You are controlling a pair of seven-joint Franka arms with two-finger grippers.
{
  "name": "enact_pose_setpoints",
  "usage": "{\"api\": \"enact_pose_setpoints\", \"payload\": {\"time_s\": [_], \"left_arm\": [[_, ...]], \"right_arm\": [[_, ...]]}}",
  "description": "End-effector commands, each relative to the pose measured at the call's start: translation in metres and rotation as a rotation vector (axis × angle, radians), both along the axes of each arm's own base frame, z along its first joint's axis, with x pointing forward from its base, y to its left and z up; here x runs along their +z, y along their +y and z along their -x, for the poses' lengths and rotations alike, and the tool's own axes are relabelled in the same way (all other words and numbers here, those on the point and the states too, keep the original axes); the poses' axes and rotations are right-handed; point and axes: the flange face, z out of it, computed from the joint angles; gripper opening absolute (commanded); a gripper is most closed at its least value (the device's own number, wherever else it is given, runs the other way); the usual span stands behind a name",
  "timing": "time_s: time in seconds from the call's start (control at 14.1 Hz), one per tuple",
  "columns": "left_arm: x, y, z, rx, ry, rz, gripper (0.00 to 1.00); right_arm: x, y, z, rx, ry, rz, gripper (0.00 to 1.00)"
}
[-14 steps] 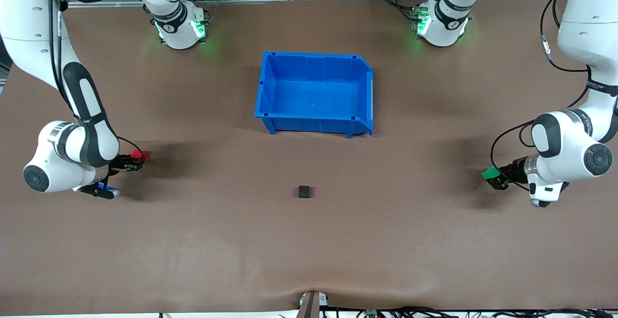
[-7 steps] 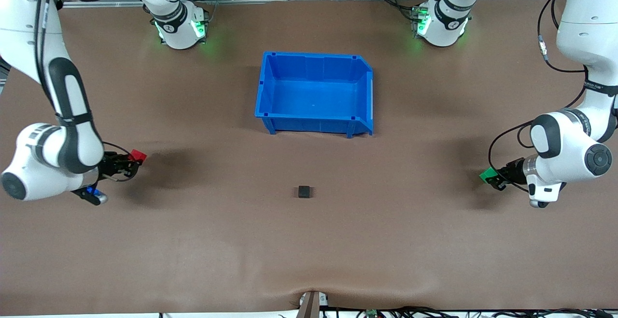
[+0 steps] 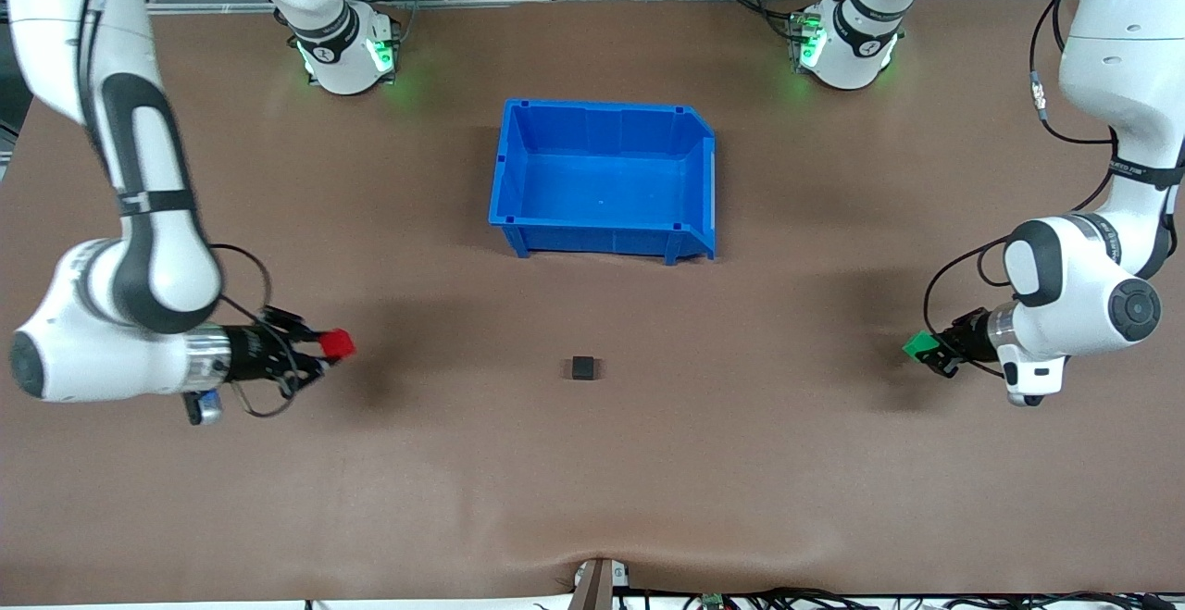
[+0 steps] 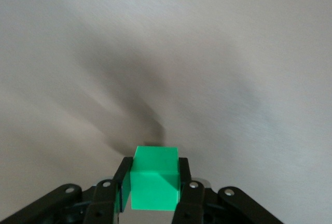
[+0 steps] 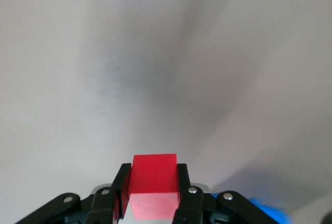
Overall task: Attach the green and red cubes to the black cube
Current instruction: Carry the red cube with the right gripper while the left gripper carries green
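Arms reach down, right tool (image 3: 326,347) pinching red cube (image 3: 338,343), left tool (image 3: 929,349) green cube (image 3: 917,344).

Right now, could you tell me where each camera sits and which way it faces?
Front view: high across the table, facing both arms' bases, the blue bin and black cube.
Left wrist view: on the left arm, looking past its end effector shut on the green cube.
Right wrist view: likewise, right end effector, red cube.
Front shares both cubes.
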Motion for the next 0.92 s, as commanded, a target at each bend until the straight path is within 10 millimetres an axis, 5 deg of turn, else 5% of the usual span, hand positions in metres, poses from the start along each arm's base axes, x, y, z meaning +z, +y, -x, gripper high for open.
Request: {"api": "enact_pose_setpoints", "payload": {"time_s": [0.0,0.28,0.43,0.85], "left_arm": [[0.019,-0.030,-0.005,0.099,-0.003,0.024,0.00],[0.037,-0.095,-0.010,0.265,0.019,0.068,0.00],[0.042,-0.124,-0.012,0.334,0.034,0.089,0.00],[0.045,-0.226,-0.018,0.482,0.067,0.112,0.00]], "right_arm": [[-0.006,0.061,-0.012,-0.234,-0.012,0.030,0.00],[-0.066,0.169,-0.010,-0.456,-0.110,0.041,0.00],[-0.096,0.207,-0.001,-0.487,-0.126,0.038,0.00],[-0.110,0.270,0.025,-0.471,-0.092,0.037,0.00]]}}
